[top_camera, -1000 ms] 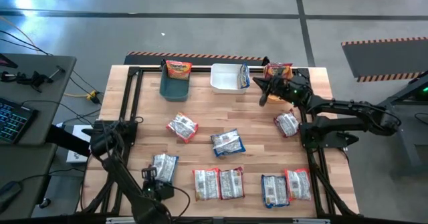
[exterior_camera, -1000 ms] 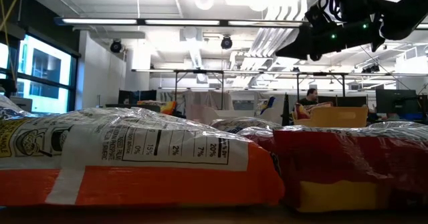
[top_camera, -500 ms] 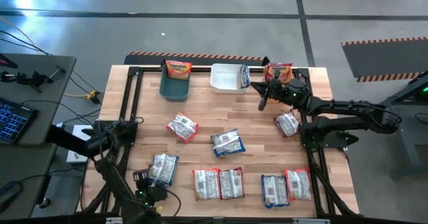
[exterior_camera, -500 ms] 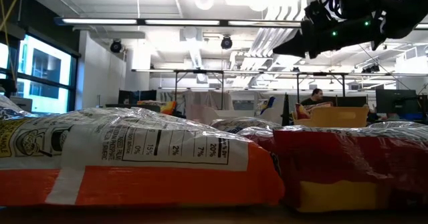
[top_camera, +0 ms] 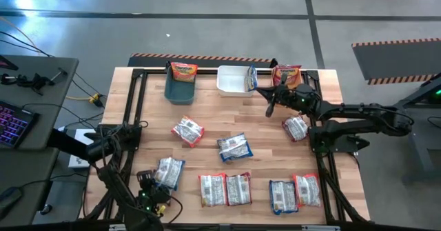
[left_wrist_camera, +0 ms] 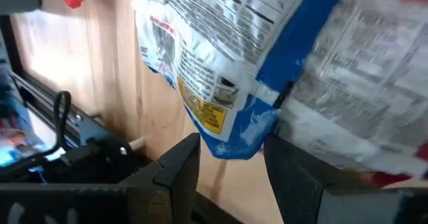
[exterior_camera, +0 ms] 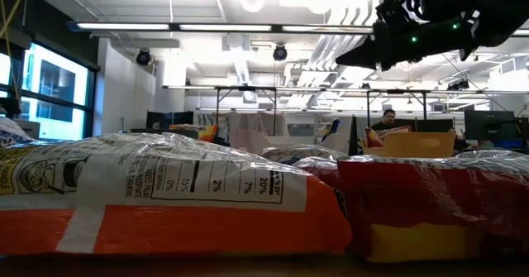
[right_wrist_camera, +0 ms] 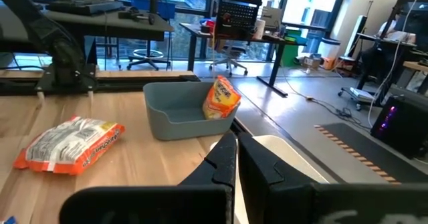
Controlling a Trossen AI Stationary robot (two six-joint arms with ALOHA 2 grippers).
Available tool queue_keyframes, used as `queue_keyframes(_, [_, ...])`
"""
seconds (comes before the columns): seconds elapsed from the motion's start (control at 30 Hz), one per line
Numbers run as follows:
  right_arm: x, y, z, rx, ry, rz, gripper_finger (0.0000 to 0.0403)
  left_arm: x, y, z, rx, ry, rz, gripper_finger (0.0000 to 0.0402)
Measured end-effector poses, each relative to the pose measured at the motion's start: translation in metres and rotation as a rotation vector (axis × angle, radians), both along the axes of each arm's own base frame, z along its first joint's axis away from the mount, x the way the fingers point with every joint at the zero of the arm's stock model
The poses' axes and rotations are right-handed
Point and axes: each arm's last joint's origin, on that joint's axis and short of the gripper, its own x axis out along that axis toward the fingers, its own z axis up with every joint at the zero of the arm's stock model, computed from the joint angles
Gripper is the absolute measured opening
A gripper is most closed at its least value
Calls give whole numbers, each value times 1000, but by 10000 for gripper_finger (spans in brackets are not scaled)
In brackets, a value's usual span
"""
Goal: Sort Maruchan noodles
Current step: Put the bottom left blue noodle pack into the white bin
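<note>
1. High view: the wooden worktop (top_camera: pixel 207 121) carries silvery-backed noodle packets (top_camera: pixel 235 147) scattered over its middle and near edge. A teal bin (top_camera: pixel 179 86) holds an orange packet (top_camera: pixel 183 70), a white bin (top_camera: pixel 233 80) has a packet at its side, and a red packet (top_camera: pixel 286 73) lies at the far right corner. The left gripper (top_camera: pixel 146 196) sits at the near left edge, just beside a packet (top_camera: pixel 169 172); its jaws are too small and dark here to read. The right gripper (top_camera: pixel 270 100) hovers near the white bin.

2. Low view: two close packets, an orange-edged one (exterior_camera: pixel 165 194) and a red one (exterior_camera: pixel 438 202), hide nearly the whole worktop. A dark arm (exterior_camera: pixel 421 25) hangs above, cut off by the frame. A person (exterior_camera: pixel 387 120) sits far behind.

3. Left wrist view: the jaws stand spread, with the corner of a blue-edged packet (left_wrist_camera: pixel 234 63) between them, seemingly unpinched. A second packet (left_wrist_camera: pixel 374 97) beside it is blurred.

4. Right wrist view: the jaws are pressed together, holding nothing. Beyond them stand the teal bin (right_wrist_camera: pixel 180 110) with its orange packet (right_wrist_camera: pixel 222 98), and a packet lying flat (right_wrist_camera: pixel 70 142).
</note>
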Motion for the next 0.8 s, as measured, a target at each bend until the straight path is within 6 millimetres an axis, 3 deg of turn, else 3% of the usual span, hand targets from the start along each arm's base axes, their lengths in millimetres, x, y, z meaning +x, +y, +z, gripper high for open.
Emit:
queue_keyframes(0.27, [0,0,-1,2,5,0,0,-1,11,-11,46,85,-73,148])
queue_keyframes(0.43, [0,0,-1,4,9,0,0,1,18,-16,66,140,-103,104])
queue_keyframes(0.67, [0,0,-1,5,11,-3,0,10,24,-16,60,190,-155,12])
queue_keyframes(0.8, [0,0,-2,7,16,-3,0,15,28,-13,59,175,-155,2])
